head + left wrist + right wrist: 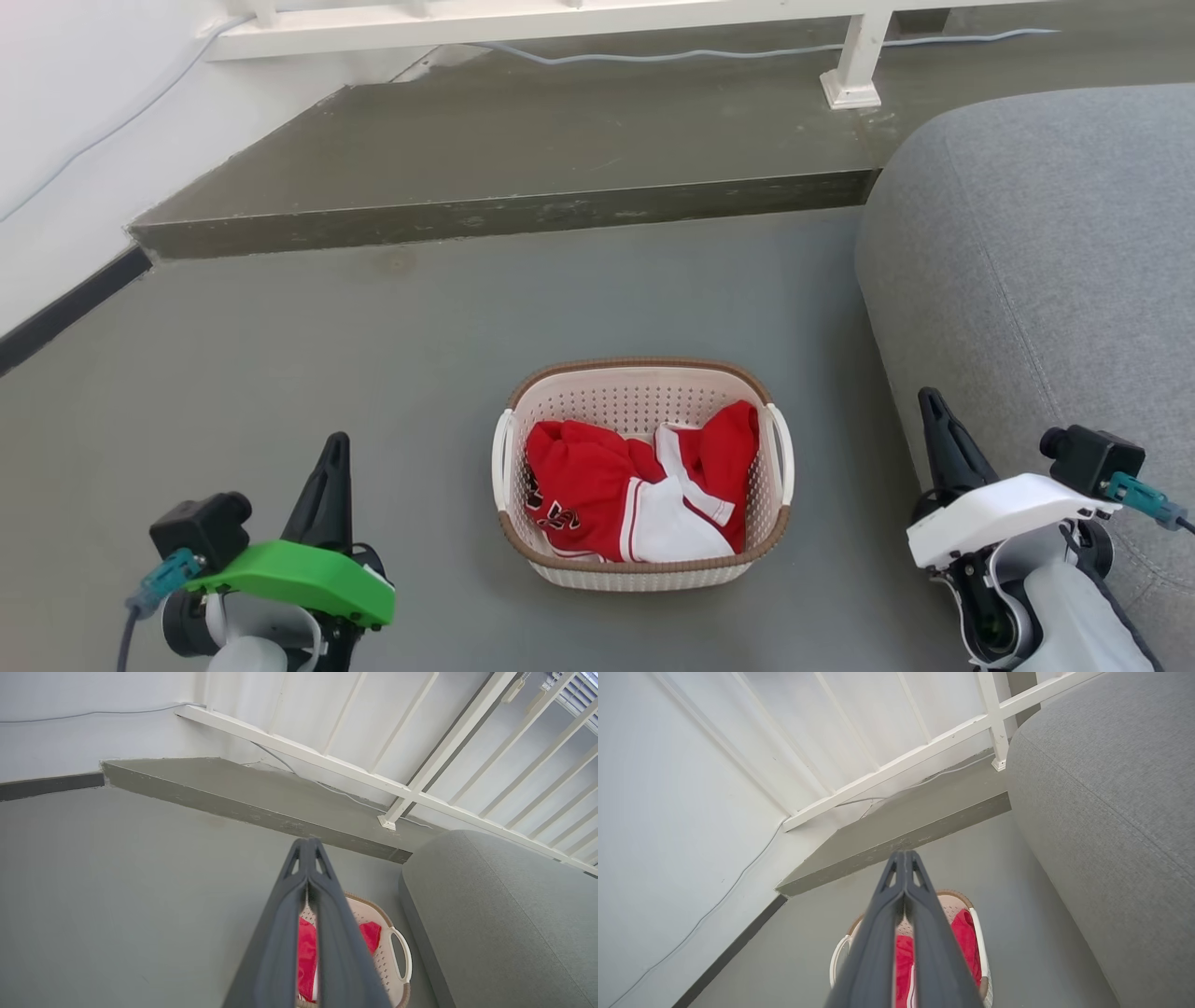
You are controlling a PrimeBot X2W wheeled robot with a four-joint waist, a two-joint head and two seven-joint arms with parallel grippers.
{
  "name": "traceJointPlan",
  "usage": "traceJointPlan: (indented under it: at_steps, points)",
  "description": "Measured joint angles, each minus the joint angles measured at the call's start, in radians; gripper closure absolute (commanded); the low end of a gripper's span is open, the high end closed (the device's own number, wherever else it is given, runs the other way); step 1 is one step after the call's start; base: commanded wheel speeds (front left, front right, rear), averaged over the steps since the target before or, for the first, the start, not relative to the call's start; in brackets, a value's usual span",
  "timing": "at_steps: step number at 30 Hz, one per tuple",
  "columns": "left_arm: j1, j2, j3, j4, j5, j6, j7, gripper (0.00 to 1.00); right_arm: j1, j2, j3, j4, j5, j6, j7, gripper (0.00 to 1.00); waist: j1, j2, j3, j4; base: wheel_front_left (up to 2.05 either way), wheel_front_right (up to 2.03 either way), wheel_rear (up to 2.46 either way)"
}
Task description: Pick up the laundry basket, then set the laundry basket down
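Down on the floor, near the grey sofa: laundry basket with red-and-white clothing inside. Likely light, stiff, slightly slick; best lifted by both white side handles. Left claw and right claw clenched on nothing, well apart from it

The grey floor is carrying the basket, which is sitting flat on it in the near middle, touching nothing else. A grey sofa is standing on the floor to the right, near the basket but apart from it. Farther back a low step is rising from the floor, bearing a white post and a pale cable trailing across it. A dark skirting is edging the floor at the left.
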Motion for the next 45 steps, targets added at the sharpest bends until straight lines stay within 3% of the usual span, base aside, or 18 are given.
traceJointPlan:
  at_steps: [45]
  points:
    - [0.0,-0.001,0.114,-0.008,-0.472,-0.009,0.145,1.0,0.0,0.023,-0.136,-0.04,0.481,0.012,0.154,1.0,0.0,0.0,-0.028,0.006,0.0,0.0,0.0]
